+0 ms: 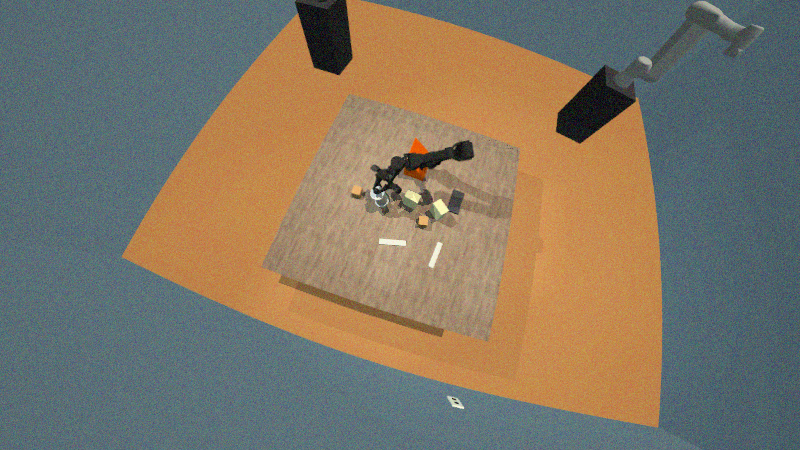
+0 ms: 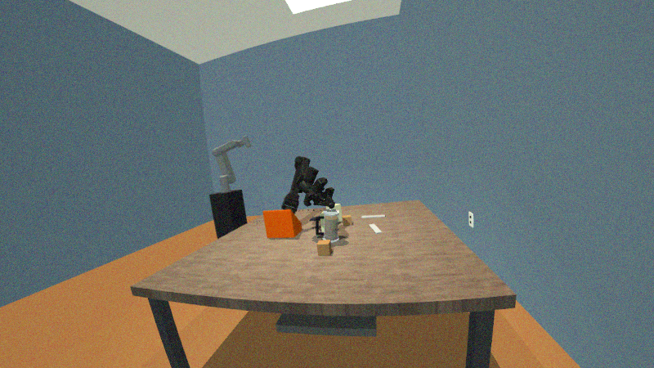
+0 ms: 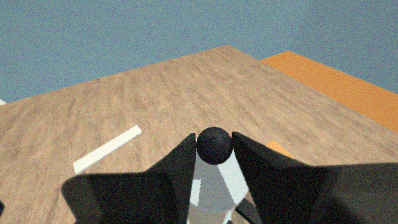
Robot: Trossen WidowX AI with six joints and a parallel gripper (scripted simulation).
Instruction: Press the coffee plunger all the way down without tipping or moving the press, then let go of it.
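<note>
The hand (image 3: 214, 150) is clamped on the plunger's round black knob (image 3: 214, 145) — one finger (image 3: 175, 165) on each side of it — with the coffee press (image 2: 329, 224) standing upright on the tabletop (image 2: 365, 270), right between the orange wedge (image 2: 280, 223) and a small tan cube (image 2: 324, 247).

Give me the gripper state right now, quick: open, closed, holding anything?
Gripper: closed on the black plunger knob of the coffee press, one finger on each side of it.
</note>
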